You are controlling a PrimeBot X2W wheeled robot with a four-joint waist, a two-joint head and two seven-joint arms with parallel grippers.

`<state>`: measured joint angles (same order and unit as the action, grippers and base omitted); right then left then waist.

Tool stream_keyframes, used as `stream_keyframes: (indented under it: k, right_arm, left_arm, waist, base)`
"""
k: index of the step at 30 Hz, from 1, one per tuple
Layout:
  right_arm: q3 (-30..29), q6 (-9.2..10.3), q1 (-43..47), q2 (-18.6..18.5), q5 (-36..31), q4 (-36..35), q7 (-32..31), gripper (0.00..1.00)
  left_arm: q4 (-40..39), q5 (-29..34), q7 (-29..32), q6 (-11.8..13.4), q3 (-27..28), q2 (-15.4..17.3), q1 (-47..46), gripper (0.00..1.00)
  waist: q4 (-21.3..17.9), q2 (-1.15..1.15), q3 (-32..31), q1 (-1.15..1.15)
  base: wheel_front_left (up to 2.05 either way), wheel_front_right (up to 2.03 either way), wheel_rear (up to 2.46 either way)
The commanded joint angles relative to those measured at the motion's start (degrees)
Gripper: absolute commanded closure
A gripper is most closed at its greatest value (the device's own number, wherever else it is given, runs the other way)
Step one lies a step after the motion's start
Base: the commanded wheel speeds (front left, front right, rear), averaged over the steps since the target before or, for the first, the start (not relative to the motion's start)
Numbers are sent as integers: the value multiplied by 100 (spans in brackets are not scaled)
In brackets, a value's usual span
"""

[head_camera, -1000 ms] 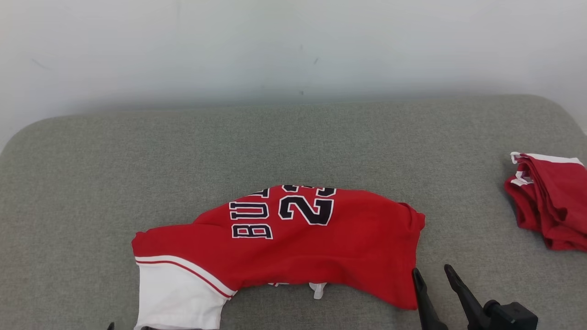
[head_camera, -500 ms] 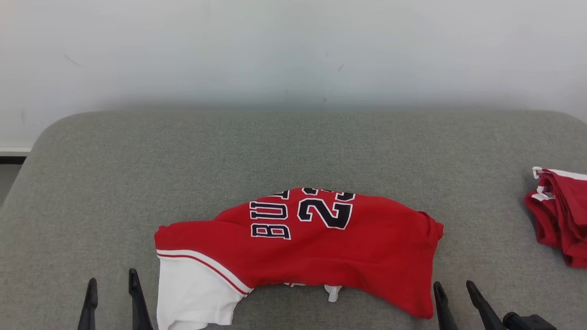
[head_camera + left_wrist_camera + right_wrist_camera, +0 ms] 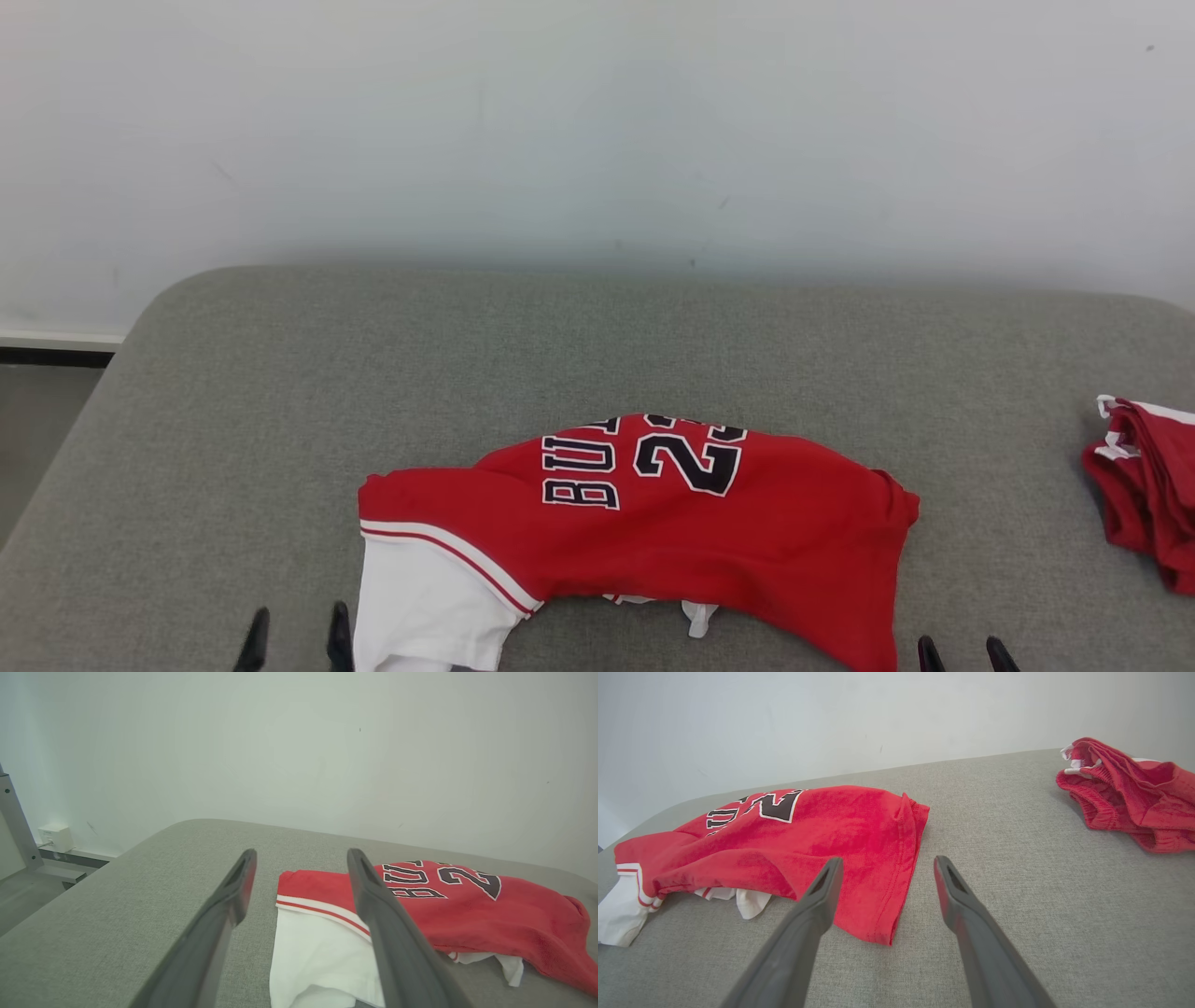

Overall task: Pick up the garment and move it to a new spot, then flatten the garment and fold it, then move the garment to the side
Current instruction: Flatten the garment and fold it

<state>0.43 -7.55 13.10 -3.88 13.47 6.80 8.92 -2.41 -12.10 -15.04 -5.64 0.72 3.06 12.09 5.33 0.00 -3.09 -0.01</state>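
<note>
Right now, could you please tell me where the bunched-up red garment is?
The bunched-up red garment lies at the head view's right edge, on the grey cushion, apart from and to the right of the red jersey.

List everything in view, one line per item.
jersey: 1, red with a white end and black lettering, rumpled at mid-pad
red pile: 1, red with white trim, bunched at the pad's right edge
pad: 1, grey, under both garments
wall: 1, white, behind the pad
box: 1, white, low on the wall past the pad's left end
left gripper: 1, dark, open, by the jersey's white end
right gripper: 1, dark, open, by the jersey's red end
</note>
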Motion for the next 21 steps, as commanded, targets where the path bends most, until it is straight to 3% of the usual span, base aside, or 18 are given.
stream_keyframes:
  k: [1, 9, 21]
  right_arm:
    - [-64, 15, 134, 12, -29, 44, 96, 0]
    - [-296, 15, 482, 44, -123, 40, 316, 0]
    - [-260, 15, 493, 71, -44, 10, 204, 0]
  left_arm:
    - [110, 123, -17, -55, -55, -16, 109, 0]
    - [713, 319, -18, -162, -218, -16, 200, 0]
    - [1000, 280, -18, -180, -163, -17, 136, 0]
  waist:
    - [68, 0, -124, 1]
    - [51, 0, -340, 1]
    - [-33, 0, -329, 1]
  base:
    - [0, 0, 0]
    - [0, 0, 0]
    - [0, 0, 0]
